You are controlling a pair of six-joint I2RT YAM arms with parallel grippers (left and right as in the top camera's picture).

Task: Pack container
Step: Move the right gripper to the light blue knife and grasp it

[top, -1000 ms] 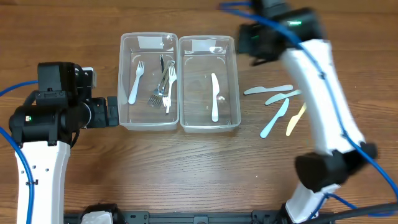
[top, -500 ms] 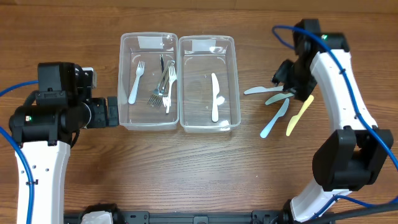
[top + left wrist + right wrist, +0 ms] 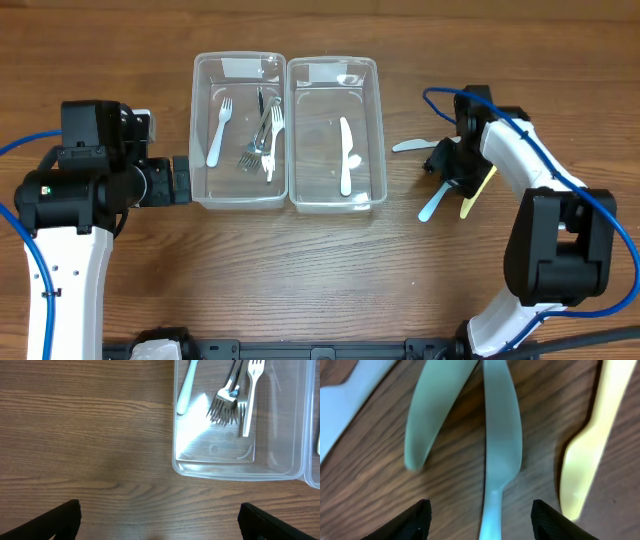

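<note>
Two clear containers stand side by side. The left container [image 3: 200,130] holds several forks [image 3: 262,135]; it also shows in the left wrist view [image 3: 215,467]. The right container [image 3: 378,130] holds one white knife [image 3: 346,156]. Loose plastic knives lie to the right: a white one, a green one, a light blue one [image 3: 432,206], a yellow one [image 3: 470,200]. My right gripper [image 3: 452,165] is open, low over them, its fingers straddling the light blue knife [image 3: 500,460], with the green knife [image 3: 432,410] and the yellow knife [image 3: 592,455] beside it. My left gripper [image 3: 180,178] is open and empty, left of the containers.
Bare wooden table [image 3: 300,270] lies in front of the containers and under my left gripper [image 3: 160,525]. Blue cables run along both arms.
My right arm has swung from above the right container to the loose knives and come down low over them. The left arm has not moved.
</note>
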